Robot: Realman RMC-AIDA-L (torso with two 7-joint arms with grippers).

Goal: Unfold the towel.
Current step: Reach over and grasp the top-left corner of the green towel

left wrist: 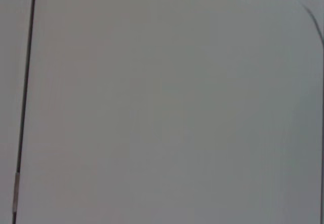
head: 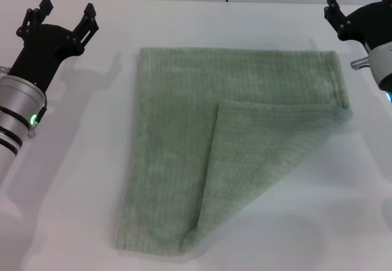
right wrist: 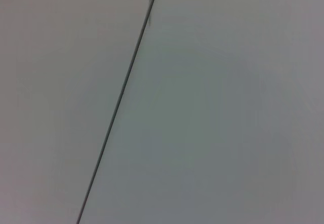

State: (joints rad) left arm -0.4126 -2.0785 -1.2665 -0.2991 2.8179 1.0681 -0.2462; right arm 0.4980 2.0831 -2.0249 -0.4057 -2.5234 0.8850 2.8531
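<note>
The left hand [head: 66, 18] hovers over the white table [head: 73, 179] well to the left of the towel [head: 177, 142], level with its far edge. Its two black fingers stand wide apart and hold nothing. Its wrist view shows only pale wall panels with a thin dark seam, no cloth.

The towel lies flat on the table between the two hands, touched by neither. Its left part is a single spread layer, smooth from the far edge to the near edge. Its right near corner is folded over diagonally onto the cloth, forming a triangular flap [head: 257, 154]: the crease runs from the towel's near edge up to its right side, and the flap's tip points toward the towel's middle.

The right hand [head: 352, 16] sits beyond the towel's far right corner, well clear of it. It is partly cut off by the frame; the fingers that show appear spread, and it carries nothing. Its wrist view also shows only wall panels and a seam.

By my reading, the task is mostly unfinished in its last step: the flap remains to be gripped at its tip and drawn back out toward the towel's near right side
</note>
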